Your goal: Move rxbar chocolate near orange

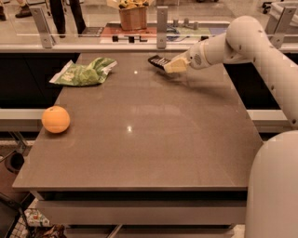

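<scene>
A wide brown table (153, 153) is filling the middle of the scene, its smooth top catching small glints of overhead light (129, 128). Along its far edge a low glass partition (93, 28) is standing between metal posts (161, 25). Beyond it a pale floor (219, 9) is showing, with a brown container (132, 17) sitting there and a person's legs (65, 16) standing at far left. The gripper (168, 65) is hovering over the table's far right part.

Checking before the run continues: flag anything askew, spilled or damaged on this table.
Nothing looks spilled or damaged. The rxbar chocolate is held just above the table near the far edge by the gripper; the orange sits close to the left edge; the green snack bag lies crumpled.
</scene>
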Motion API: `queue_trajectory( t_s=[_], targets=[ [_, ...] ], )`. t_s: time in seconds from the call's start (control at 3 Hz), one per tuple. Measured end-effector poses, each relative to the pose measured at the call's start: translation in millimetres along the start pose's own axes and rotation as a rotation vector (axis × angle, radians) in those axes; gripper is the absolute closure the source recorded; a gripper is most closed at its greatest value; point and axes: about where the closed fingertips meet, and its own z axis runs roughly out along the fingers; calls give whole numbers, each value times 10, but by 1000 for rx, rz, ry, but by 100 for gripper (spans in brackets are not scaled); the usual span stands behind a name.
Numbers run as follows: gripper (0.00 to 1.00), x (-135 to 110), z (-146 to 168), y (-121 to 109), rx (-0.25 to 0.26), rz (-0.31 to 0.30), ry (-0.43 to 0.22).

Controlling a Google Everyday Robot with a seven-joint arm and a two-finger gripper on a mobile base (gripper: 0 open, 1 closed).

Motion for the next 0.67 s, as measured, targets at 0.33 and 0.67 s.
queue_trajectory(
  t_s=[0.33,0.67],
  targets=[
    [100,-151,-276,45,-28,-33,6],
    [100,-278,-539,196,-59,-70,22]
  ],
)
